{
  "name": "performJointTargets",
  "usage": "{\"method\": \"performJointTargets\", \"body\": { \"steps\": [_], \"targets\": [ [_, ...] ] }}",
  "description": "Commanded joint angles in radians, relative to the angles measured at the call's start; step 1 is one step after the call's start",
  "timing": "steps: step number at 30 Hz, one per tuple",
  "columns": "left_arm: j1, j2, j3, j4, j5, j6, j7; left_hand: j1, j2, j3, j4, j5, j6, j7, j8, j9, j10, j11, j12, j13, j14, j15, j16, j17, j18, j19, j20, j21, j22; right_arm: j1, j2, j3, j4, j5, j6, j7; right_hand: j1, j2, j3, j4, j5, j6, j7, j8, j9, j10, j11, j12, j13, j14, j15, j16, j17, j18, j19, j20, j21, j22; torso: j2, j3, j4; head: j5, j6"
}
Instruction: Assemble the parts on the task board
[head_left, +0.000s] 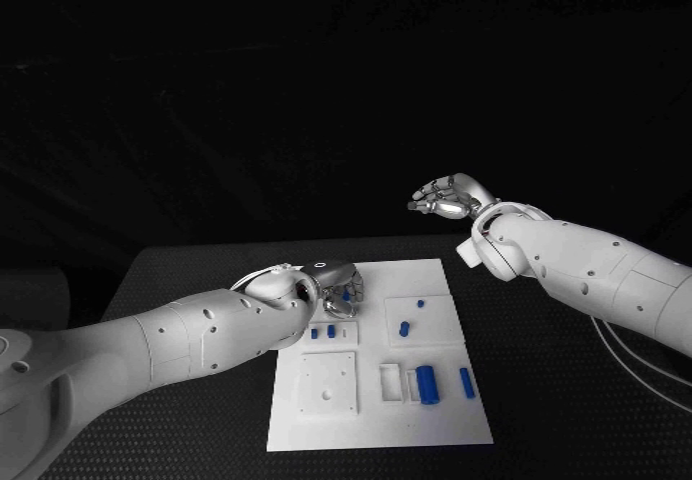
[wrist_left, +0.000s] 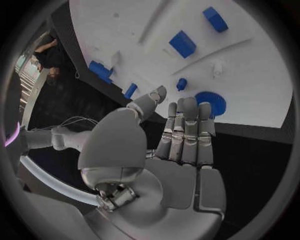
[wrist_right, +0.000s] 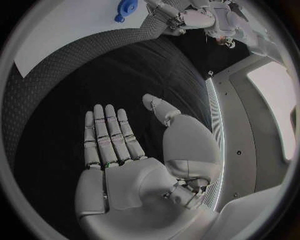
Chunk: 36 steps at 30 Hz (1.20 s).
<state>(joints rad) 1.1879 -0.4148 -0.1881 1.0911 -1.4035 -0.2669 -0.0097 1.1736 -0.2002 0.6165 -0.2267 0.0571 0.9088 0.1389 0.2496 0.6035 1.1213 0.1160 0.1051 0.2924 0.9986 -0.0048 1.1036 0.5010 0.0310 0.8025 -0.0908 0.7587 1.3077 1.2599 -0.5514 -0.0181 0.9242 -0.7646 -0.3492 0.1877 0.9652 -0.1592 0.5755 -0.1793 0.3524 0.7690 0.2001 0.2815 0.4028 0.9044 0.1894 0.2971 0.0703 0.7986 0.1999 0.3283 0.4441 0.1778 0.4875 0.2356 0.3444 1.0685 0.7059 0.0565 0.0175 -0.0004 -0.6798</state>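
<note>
Reach step in hand, by my reading: left robot hand (head_left: 338, 283) hovers over task board (head_left: 378, 428) near its far-left corner, fingers apart, holding nothing. Blue gear (wrist_left: 209, 102) lies on board just past fingertips (wrist_left: 189, 107); other blue parts (head_left: 427, 382) scattered mid-board. Right robot hand (head_left: 450, 197) raised beyond counter (head_left: 188, 270), fingers spread, empty. Next move likely calls for lowering and pinching gear.

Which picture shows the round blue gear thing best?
The left wrist view: the blue gear lies large on the task board, just past the left hand. The right wrist view shows it small at the rim; the head view hides it behind that hand.
</note>
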Motion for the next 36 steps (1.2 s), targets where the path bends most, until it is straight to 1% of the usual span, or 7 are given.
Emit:
{"method": "performJointTargets", "body": {
  "steps": [1, 8, 13, 19, 23, 26, 36],
  "targets": [
    [-0.006, 0.011, 0.000, -0.013, -0.031, 0.020, -0.001, 0.005, 0.005, 0.002, 0.002, 0.005, 0.004, 0.006, -0.005, -0.002, -0.003, -0.001, -0.008, -0.003, 0.001, 0.009, 0.007, 0.002, 0.020, 0.006, -0.005, -0.005, 0.015, 0.000, 0.002, 0.000, 0.002, -0.001, 0.012, 0.007, -0.004, 0.005, -0.005, 0.003, 0.004, -0.008, 0.022, 0.006, -0.002, 0.002, 0.002, -0.006, -0.001, -0.009, 0.001, 0.001, -0.001, 0.014, -0.007, 0.003, -0.003, 0.002, 0.000, 0.0001, 0.0003, -0.001, -0.001],
    [-0.020, 0.028, -0.001, -0.041, -0.034, 0.010, 0.002, 0.023, 0.016, 0.007, -0.005, 0.009, 0.007, 0.007, -0.007, -0.007, 0.005, -0.003, -0.015, -0.008, 0.011, 0.007, 0.019, 0.008, 0.024, 0.015, -0.006, 0.001, 0.020, 0.000, 0.002, 0.000, 0.003, -0.001, 0.012, 0.007, -0.004, 0.005, -0.005, 0.003, 0.004, -0.008, 0.022, 0.006, -0.002, 0.002, 0.002, -0.006, -0.001, -0.009, 0.001, 0.001, -0.002, 0.014, -0.007, 0.003, -0.003, 0.002, 0.000, 0.0004, 0.0003, -0.002, -0.003],
    [-0.026, 0.036, 0.000, -0.055, -0.036, 0.001, 0.005, 0.030, 0.022, 0.011, -0.008, 0.012, 0.005, 0.008, -0.010, -0.009, 0.005, -0.003, -0.020, -0.010, 0.012, 0.007, 0.021, 0.009, 0.025, 0.017, -0.006, 0.002, 0.020, 0.000, 0.001, 0.000, 0.004, -0.001, 0.012, 0.007, -0.004, 0.005, -0.005, 0.003, 0.004, -0.008, 0.022, 0.006, -0.002, 0.002, 0.002, -0.006, -0.001, -0.009, 0.001, 0.002, -0.002, 0.015, -0.007, 0.003, -0.004, 0.002, -0.001, 0.0005, 0.0014, -0.002, -0.005],
    [-0.027, 0.044, 0.000, -0.068, -0.036, 0.010, 0.006, 0.032, 0.029, 0.013, -0.007, 0.014, 0.005, 0.009, -0.010, -0.011, 0.004, -0.001, -0.023, -0.013, 0.012, 0.008, 0.023, 0.010, 0.025, 0.018, -0.005, 0.003, 0.020, 0.000, 0.002, 0.000, 0.005, -0.001, 0.013, 0.007, -0.004, 0.005, -0.005, 0.003, 0.004, -0.008, 0.022, 0.006, -0.002, 0.002, 0.002, -0.006, -0.001, -0.009, 0.001, 0.002, -0.002, 0.015, -0.007, 0.003, -0.004, 0.002, -0.001, 0.0003, 0.0004, -0.003, -0.005],
    [-0.029, 0.047, 0.000, -0.072, -0.036, 0.018, 0.005, 0.033, 0.038, 0.015, -0.006, 0.015, 0.008, 0.009, -0.010, -0.013, 0.009, -0.002, -0.024, -0.014, 0.014, 0.008, 0.025, 0.011, 0.026, 0.019, -0.005, 0.004, 0.020, 0.000, 0.002, 0.000, 0.006, -0.001, 0.013, 0.007, -0.005, 0.005, -0.006, 0.003, 0.004, -0.008, 0.022, 0.006, -0.002, 0.002, 0.002, -0.006, -0.001, -0.009, 0.001, 0.002, -0.002, 0.015, -0.007, 0.003, -0.004, 0.003, -0.001, 0.0004, 0.0013, -0.003, -0.006],
    [-0.032, 0.050, 0.000, -0.077, -0.036, 0.019, 0.004, 0.034, 0.045, 0.010, -0.006, 0.014, 0.012, 0.008, -0.010, -0.017, 0.029, -0.009, -0.021, -0.013, 0.027, 0.001, 0.046, 0.021, 0.029, 0.032, -0.010, 0.015, 0.023, 0.000, 0.002, 0.000, 0.007, -0.001, 0.012, 0.007, -0.005, 0.005, -0.006, 0.003, 0.004, -0.008, 0.022, 0.006, -0.002, 0.002, 0.002, -0.006, -0.001, -0.009, 0.001, 0.002, -0.002, 0.015, -0.007, 0.003, -0.004, 0.003, -0.001, 0.0003, 0.0014, -0.003, -0.006],
    [-0.039, 0.062, 0.000, -0.104, -0.037, 0.024, 0.004, 0.032, 0.068, 0.011, 0.001, 0.016, 0.021, 0.005, -0.008, -0.020, 0.042, -0.013, -0.023, -0.015, 0.031, -0.003, 0.063, 0.028, 0.030, 0.038, -0.014, 0.023, 0.022, 0.000, 0.002, 0.000, 0.009, -0.001, 0.013, 0.008, -0.005, 0.006, -0.006, 0.003, 0.004, -0.008, 0.022, 0.006, -0.003, 0.002, 0.002, -0.006, -0.001, -0.009, 0.001, 0.002, -0.002, 0.015, -0.007, 0.003, -0.004, 0.003, -0.001, -0.0001, 0.0013, -0.005, -0.006]
  ]
}}
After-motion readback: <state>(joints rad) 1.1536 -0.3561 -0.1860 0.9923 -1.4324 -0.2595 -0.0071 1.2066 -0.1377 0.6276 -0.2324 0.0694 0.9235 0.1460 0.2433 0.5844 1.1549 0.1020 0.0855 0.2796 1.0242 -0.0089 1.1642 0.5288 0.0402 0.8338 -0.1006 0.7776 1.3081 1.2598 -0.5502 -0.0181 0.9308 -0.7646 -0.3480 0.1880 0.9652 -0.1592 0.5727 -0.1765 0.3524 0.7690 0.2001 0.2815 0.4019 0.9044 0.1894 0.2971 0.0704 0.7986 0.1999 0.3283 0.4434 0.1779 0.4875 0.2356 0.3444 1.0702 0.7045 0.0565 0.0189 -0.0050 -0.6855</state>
